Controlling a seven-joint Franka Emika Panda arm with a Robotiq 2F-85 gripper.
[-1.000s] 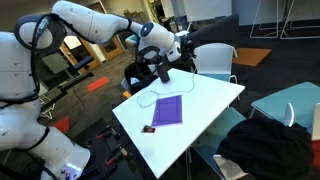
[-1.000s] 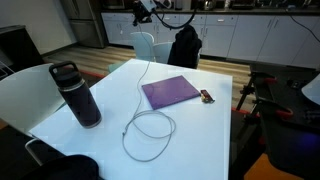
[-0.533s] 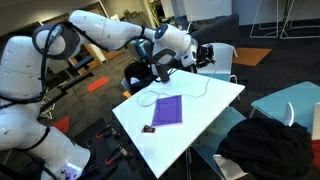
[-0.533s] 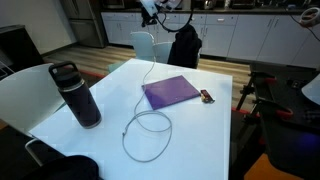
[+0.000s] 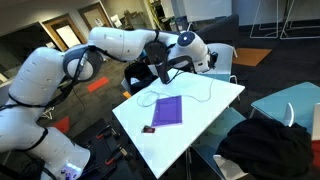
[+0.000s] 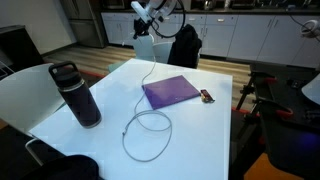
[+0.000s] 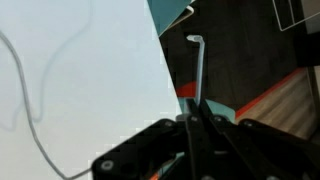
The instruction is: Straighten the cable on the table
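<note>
The gripper is closed down to almost nothing in the wrist view, with a thin pale strand standing out from between its tips. This looks like one end of the cable pinched there (the frame is too blurred to be certain). In both exterior views the gripper hangs above and beyond the far edge of the counter. From that edge the cable runs down the counter past the purple pad and ends in a wide, loose loop not far from the dark bottle. The cord looks light, soft and slippery on the glossy top, so it should slide and uncurl under a gentle pull, though the loop could tighten into a kink. An end is the sensible place to hold it, and something so thin needs a firm pinch.
</note>
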